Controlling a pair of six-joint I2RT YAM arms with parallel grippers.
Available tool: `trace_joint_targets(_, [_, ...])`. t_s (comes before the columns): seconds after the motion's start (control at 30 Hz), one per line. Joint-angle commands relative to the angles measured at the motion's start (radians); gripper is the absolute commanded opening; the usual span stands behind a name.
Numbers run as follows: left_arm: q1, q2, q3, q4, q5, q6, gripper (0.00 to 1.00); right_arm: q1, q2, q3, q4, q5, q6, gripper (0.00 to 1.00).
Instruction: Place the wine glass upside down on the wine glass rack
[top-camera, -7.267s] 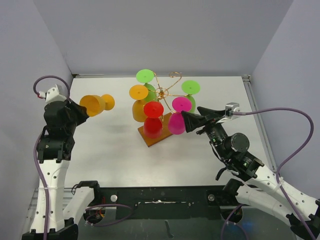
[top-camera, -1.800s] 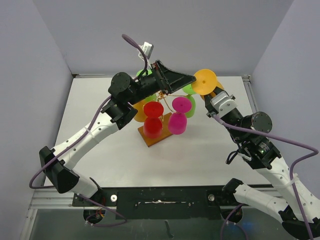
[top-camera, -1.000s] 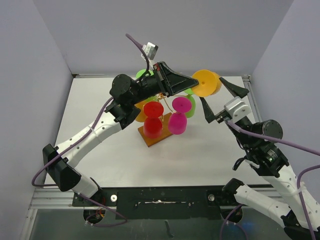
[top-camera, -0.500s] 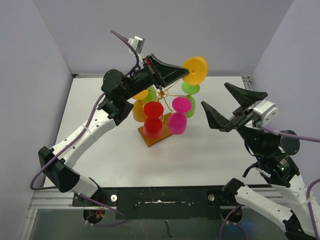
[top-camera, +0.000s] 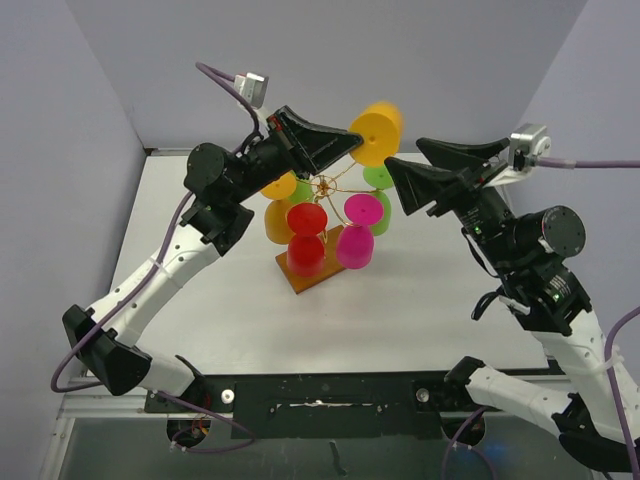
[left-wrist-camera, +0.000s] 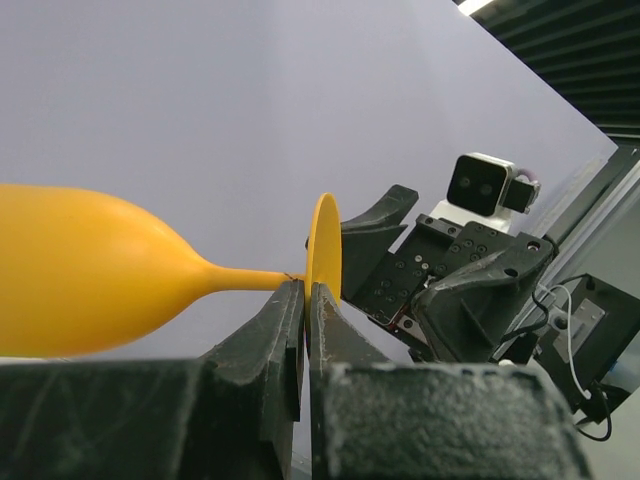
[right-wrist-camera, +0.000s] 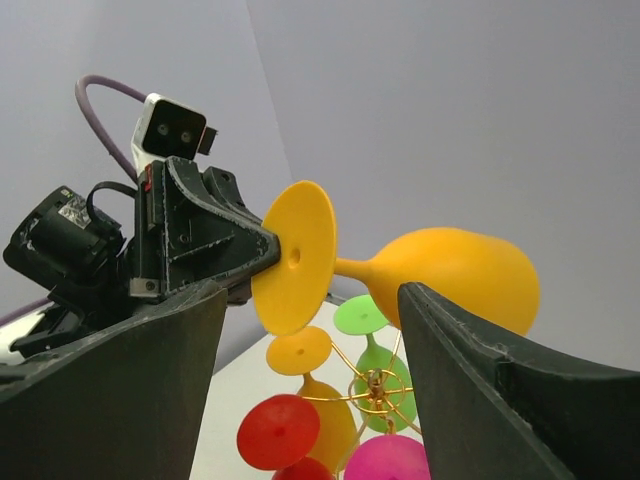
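1. Top view: the orange wine glass (top-camera: 372, 130) hangs sideways in the air above the wine glass rack (top-camera: 324, 186), with its bowl toward the back wall. My left end effector (top-camera: 350, 139) is clamped on its foot. My right end effector (top-camera: 402, 156) waits just beside it, jaws wide apart and empty.
2. Left wrist: my fingers pinch the foot's rim, and the stem and bowl run leftward.
3. Right wrist: the foot shows between my spread fingers, with the bowl to the right.

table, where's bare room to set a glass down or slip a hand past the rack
Bare: table strip between the wooden base and near rail; patch right of the pink glass. Crowded: above the rack, where the left claw holds the orange wine glass beside the open right claw.
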Motion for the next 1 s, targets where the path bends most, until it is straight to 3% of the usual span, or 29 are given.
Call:
trace_joint_targets(0.0, [0.011,-0.044,-0.012,0.054,0.0,0.022,0.0,-0.005,0.078,0.113,-0.045,0.002,0.065,0.69])
trace_joint_targets(0.27, [0.025,-0.072,-0.049,0.057,-0.001,0.021,0.0,-0.004,0.136,0.174,-0.063,-0.048,0.099,0.51])
trace_joint_targets(0.7, [0.035,-0.096,-0.086,0.091,0.009,0.023,0.0,-0.009,0.195,0.222,-0.096,-0.164,0.148,0.01])
trace_joint_targets(0.77, [0.036,-0.103,-0.094,0.091,0.005,0.029,0.0,-0.012,0.207,0.226,-0.089,-0.178,0.155,0.0])
trace_joint_targets(0.87, [0.042,-0.12,-0.109,0.075,-0.007,0.045,0.12,-0.015,0.215,0.221,-0.056,-0.194,0.162,0.0])
trace_joint_targets(0.97, [0.055,-0.143,-0.123,0.049,-0.041,0.067,0.31,-0.023,0.228,0.218,-0.018,-0.194,0.165,0.0])
